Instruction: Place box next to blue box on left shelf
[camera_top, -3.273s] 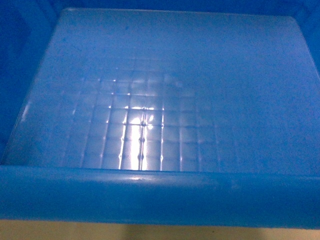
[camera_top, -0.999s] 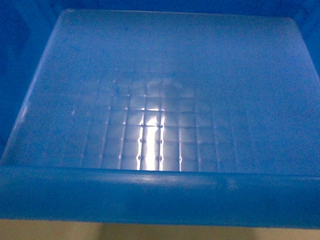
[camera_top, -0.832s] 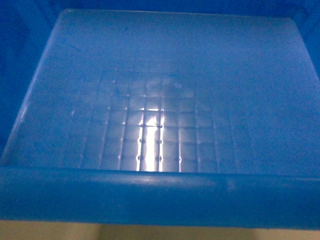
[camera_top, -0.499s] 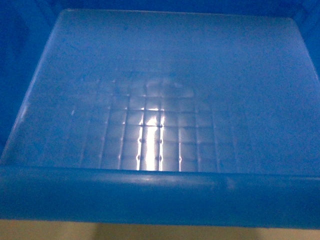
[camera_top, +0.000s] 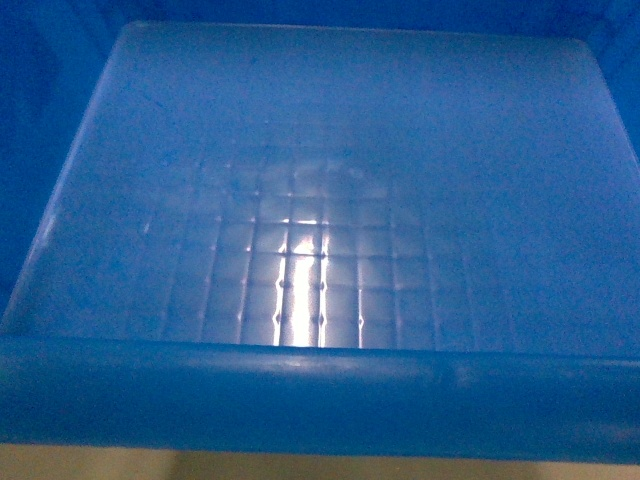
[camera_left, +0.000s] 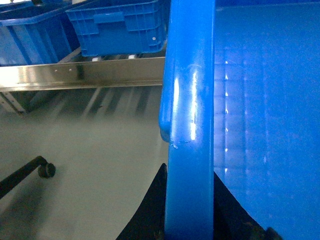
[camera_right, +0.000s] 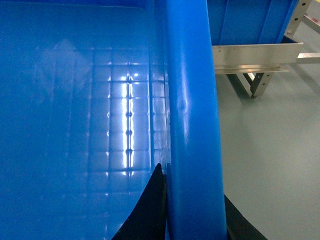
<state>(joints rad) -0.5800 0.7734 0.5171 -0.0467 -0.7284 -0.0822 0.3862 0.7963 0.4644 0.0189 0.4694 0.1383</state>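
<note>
Box (camera_top: 330, 200) fills almost the whole head view, so the robot seems to be carrying it high and close, right in front of its camera. Its grid floor shines in the middle of the frame, and its thick near rim runs along the bottom.

The left gripper (camera_left: 189, 220) sits at the bottom of the left wrist view. One dark finger is on each side of the box's left rim, so it is clamped on that rim. The right gripper (camera_right: 192, 215) does the same at the bottom of the right wrist view, with a dark finger on each side of the right rim. Holding both side rims probably keeps the big box level and stops it from tipping.

The box is up in the air between the two arms, not on the shelf yet. In the upper left of the left wrist view, other blue crates (camera_left: 117, 25) sit on the left shelf (camera_left: 85, 72), behind a shiny metal bar. The held box is near that bar but has not reached it. I think the box must go forward and a bit left to land beside those crates.

The floor (camera_left: 95, 145) is plain, smooth and grey. A small black wheel (camera_left: 46, 170) shows at the lower left. In the upper right of the right wrist view, metal shelf legs (camera_right: 252, 82) stand on the floor.
</note>
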